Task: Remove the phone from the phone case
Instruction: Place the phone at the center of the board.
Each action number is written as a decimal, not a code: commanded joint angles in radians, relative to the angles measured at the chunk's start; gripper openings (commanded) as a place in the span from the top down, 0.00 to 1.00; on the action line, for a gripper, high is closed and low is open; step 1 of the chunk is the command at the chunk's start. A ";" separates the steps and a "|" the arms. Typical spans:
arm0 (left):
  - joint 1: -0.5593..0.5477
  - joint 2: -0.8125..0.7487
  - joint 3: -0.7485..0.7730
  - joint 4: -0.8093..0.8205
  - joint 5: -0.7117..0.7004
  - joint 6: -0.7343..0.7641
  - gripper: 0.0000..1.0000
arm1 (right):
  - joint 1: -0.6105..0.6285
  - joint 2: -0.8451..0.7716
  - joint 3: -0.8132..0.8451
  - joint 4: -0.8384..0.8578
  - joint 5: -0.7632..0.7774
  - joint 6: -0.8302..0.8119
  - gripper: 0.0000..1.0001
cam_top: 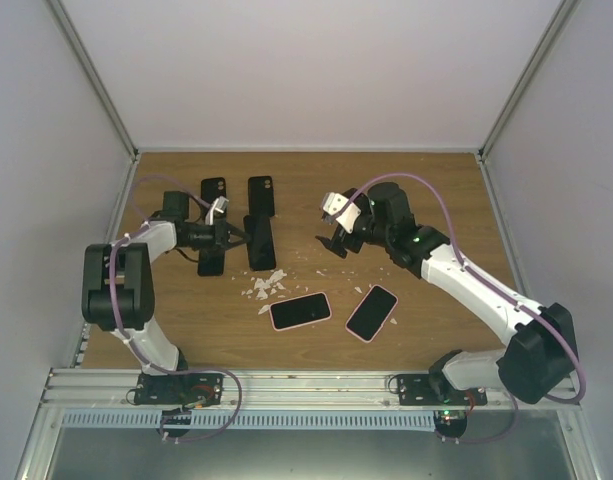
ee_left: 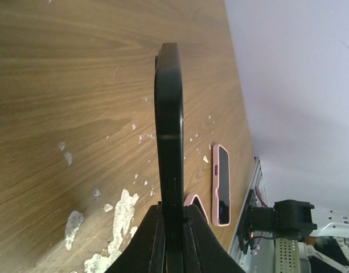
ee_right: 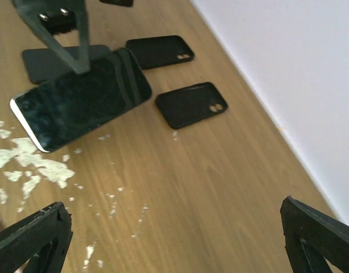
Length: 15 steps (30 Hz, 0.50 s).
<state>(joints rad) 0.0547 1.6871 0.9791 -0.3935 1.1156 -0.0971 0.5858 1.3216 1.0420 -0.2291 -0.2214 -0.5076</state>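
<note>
Brown worktop (cam_top: 406, 180), flecked with white flakes (cam_top: 266, 285). The black phone (ee_left: 168, 114) is tilted above the worktop, pinched in my left end effector (ee_left: 173, 207); whether it's cased I can't tell. My right end effector (cam_top: 333, 245) hangs spread, well apart. Two pink-cased phones (cam_top: 300, 310) look untouched.

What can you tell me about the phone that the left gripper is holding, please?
The phone is a dark slab with a glossy, smudged screen and a pale rim at one end. The left gripper is shut on it, fingers on front and back, holding it tilted over the wooden table.
</note>
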 commanded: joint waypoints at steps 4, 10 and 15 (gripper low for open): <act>-0.018 0.130 0.084 -0.037 0.055 0.066 1.00 | -0.025 -0.016 0.012 -0.067 -0.139 0.038 0.01; -0.032 0.225 0.139 -0.083 0.030 0.083 1.00 | -0.030 -0.015 0.006 -0.070 -0.147 0.039 0.00; -0.037 0.273 0.172 -0.103 -0.002 0.090 1.00 | -0.030 -0.005 0.010 -0.074 -0.166 0.041 0.00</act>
<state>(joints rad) 0.0265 1.9358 1.1103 -0.4759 1.1034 -0.0338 0.5663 1.3216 1.0420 -0.2897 -0.3504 -0.4808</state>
